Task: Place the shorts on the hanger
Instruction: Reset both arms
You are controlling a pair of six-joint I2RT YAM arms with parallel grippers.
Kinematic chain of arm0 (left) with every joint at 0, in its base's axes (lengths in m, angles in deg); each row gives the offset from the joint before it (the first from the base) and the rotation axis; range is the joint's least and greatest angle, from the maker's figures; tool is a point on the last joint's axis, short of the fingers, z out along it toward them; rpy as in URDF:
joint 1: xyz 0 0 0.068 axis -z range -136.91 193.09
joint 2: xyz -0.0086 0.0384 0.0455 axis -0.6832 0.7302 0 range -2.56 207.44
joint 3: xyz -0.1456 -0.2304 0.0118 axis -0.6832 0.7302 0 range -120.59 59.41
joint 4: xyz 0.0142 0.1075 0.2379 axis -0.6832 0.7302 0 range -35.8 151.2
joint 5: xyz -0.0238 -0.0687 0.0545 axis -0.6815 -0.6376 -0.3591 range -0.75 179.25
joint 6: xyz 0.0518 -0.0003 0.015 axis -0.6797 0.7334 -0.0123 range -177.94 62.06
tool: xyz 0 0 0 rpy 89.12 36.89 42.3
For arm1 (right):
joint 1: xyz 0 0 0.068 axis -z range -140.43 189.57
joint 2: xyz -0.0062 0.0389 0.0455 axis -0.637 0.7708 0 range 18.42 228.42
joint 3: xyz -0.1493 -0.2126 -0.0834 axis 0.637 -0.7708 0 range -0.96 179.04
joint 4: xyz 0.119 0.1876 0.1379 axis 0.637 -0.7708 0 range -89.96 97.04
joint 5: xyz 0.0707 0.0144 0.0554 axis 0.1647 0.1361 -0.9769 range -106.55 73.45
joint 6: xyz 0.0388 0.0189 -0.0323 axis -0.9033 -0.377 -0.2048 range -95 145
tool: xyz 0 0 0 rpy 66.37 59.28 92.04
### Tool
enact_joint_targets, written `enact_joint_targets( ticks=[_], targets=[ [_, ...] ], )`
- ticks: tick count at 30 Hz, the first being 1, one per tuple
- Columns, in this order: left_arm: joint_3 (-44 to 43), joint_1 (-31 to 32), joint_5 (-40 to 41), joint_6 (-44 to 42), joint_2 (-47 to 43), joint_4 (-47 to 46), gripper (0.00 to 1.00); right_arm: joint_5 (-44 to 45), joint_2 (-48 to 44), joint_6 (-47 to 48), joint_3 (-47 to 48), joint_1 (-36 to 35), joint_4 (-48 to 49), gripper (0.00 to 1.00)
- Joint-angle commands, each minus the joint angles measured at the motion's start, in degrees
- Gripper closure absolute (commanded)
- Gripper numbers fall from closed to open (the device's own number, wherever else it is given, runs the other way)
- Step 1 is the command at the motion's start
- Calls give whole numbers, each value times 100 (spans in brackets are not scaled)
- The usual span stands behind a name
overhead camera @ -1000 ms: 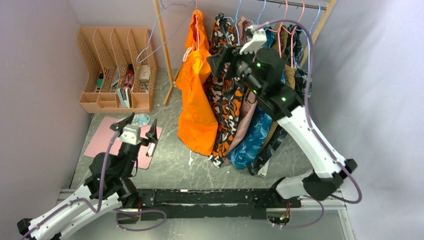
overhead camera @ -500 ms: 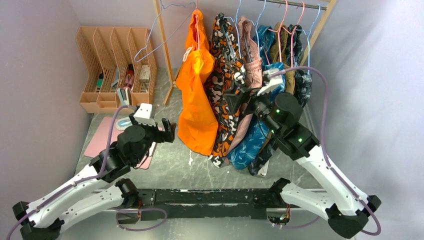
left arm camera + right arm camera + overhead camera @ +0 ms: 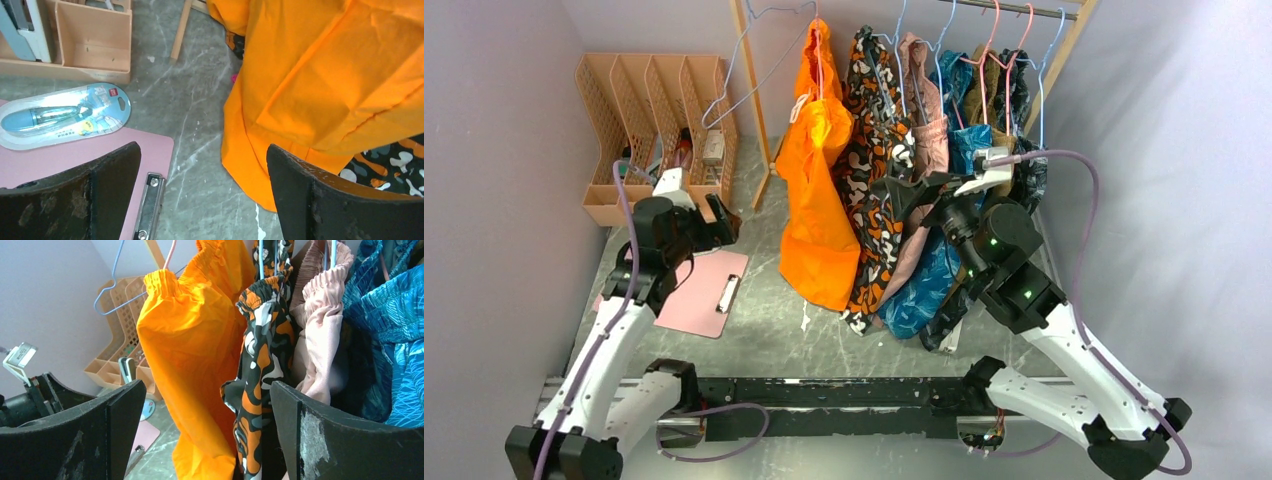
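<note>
Shorts (image 3: 819,200) hung on the hanger (image 3: 170,255), between the two hands and touching neither. Left hand (image 3: 716,214), fingers apart and empty, has sunk lower toward the clipboard (image 3: 699,295) since a second ago; the shorts lie ahead to its right. Right hand (image 3: 902,190), fingers likewise apart and empty, has sunk lower beside the patterned garment (image 3: 874,230) since a second ago; the shorts hang ahead, toward its left finger.

Bright, even light throughout; sharp focus, soft shadows, no glare.
</note>
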Motion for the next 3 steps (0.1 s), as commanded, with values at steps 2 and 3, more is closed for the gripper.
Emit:
enact_joint_targets(
  ticks=[2, 3],
  targets=[
    [346, 170, 94, -430, -503, -386, 0, 232, -22, -15, 1, -58, 16, 0],
    [485, 227, 244, -452, -719, -462, 0, 223, -25, 21, 25, -60, -29, 0]
  ],
)
